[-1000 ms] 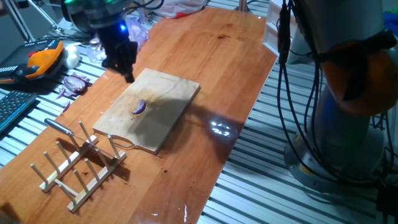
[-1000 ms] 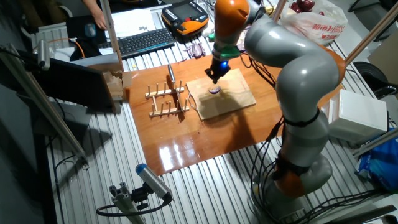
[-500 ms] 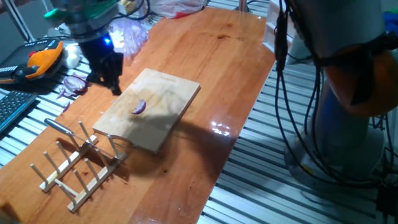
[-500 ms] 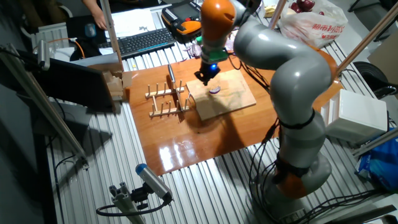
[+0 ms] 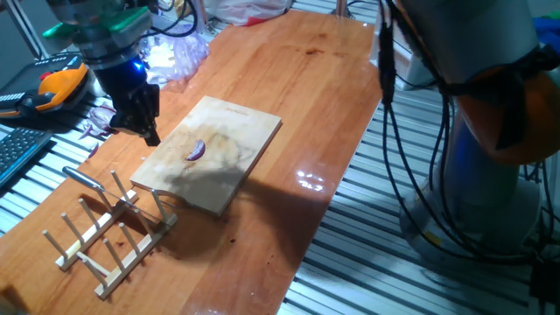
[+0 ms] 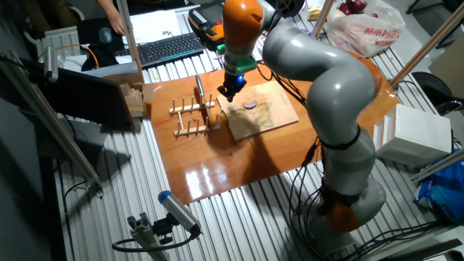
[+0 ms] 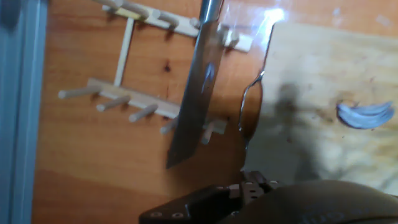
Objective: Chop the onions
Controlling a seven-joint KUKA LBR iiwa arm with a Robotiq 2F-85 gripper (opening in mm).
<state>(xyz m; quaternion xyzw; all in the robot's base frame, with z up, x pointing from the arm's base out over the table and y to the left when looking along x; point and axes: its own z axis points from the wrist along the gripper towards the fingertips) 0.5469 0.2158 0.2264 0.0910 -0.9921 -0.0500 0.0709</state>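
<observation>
A small purple onion wedge (image 5: 195, 150) lies alone on the wooden board (image 5: 232, 122); it also shows in the other fixed view (image 6: 250, 104) and at the right of the hand view (image 7: 364, 114). My gripper (image 5: 147, 131) hangs above the table just off the board's left edge, apart from the wedge, and holds nothing that I can see. In the other fixed view the gripper (image 6: 227, 93) is between the board and the rack. A knife (image 7: 194, 99) rests in the wooden rack (image 7: 118, 96), right below the hand. The fingers are shut.
The peg rack (image 5: 109, 232) with the knife handle (image 5: 81, 178) stands at the board's near left. Dark purple onion scraps (image 5: 103, 118), an orange pendant (image 5: 59, 85) and a plastic bag (image 5: 178, 51) lie at the back left. A keyboard (image 6: 168, 48) lies beyond the table.
My gripper has moved left, from over the board's far corner to off its left edge, toward the rack and knife. The onion wedge has not moved.
</observation>
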